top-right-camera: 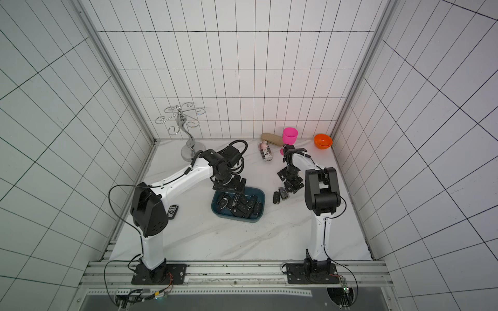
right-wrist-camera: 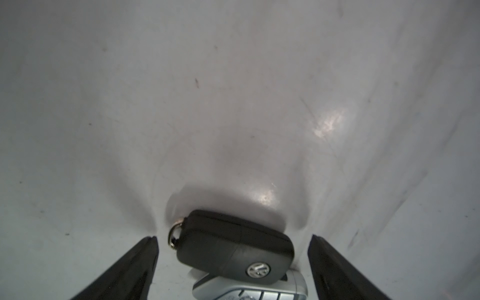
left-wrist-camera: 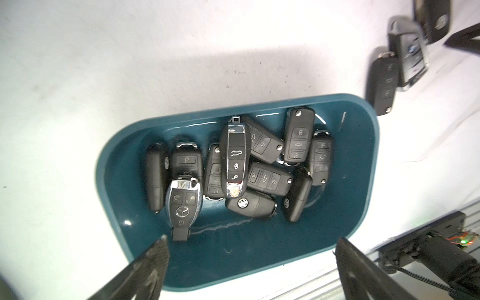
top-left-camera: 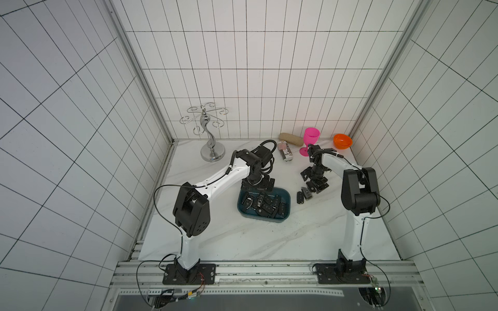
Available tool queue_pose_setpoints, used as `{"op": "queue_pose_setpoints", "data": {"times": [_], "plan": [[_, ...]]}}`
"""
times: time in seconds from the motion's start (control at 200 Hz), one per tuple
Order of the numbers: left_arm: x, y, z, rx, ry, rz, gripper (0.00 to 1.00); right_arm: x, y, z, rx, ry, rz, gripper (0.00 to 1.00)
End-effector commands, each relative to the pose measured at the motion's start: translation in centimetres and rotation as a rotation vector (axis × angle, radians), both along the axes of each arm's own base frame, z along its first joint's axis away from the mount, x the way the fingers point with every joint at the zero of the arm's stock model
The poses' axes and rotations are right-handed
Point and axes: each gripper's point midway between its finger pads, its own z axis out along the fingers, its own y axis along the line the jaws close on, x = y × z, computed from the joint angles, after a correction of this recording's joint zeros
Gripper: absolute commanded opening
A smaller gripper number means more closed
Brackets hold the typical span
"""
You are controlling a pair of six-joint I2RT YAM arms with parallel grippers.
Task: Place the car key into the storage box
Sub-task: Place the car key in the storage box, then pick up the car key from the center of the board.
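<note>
**Left arm.** My left gripper [left-wrist-camera: 249, 248] hangs over the far edge of the storage box [top-left-camera: 287, 199]. In both top views the box sits just below the centre of the frame. The jaws stand wide apart and hold nothing. The left wrist view shows a pile of car keys inside the box. A chrome-edged Porsche key [left-wrist-camera: 235, 161] lies on top of the pile. A Mercedes key [left-wrist-camera: 184, 205] lies at one side of it, overlapping another fob.

**Right arm.** My right gripper [right-wrist-camera: 232, 240] is low over the white tabletop [top-left-camera: 242, 237], right of the box in both top views. Its jaws are also wide apart. A black Volkswagen flip key [right-wrist-camera: 233, 249] lies between the fingers [right-wrist-camera: 135, 262] and touches neither. It rests partly on a silver key fob [right-wrist-camera: 249, 291]. Nothing is gripped.

**Loose keys.**
- A second black flip key [top-left-camera: 300, 198] lies on the tabletop between the box and the right gripper.
- In a top view, a silver-faced fob [top-right-camera: 172, 210] lies left of centre, beside my left arm's elbow.
</note>
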Motion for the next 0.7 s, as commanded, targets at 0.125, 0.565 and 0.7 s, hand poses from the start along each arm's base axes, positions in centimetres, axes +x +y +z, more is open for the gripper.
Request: {"op": "queue_pose_setpoints", "data": {"times": [0.125, 0.565, 0.7], "plan": [[0.8, 5.1, 2.6, 0.013, -0.036, 0.097, 0.98, 0.1, -0.1, -0.6, -0.03, 0.001, -0.038, 0.9], [0.2, 9.5, -0.3, 0.048, 0.015, 0.183, 0.98, -1.9, -0.5, -2.4, -0.044, 0.05, -0.027, 0.84], [0.2, 9.5, -0.5, 0.05, 0.018, 0.182, 0.98, -2.3, -0.3, -2.9, -0.035, 0.052, -0.025, 0.76]]}}
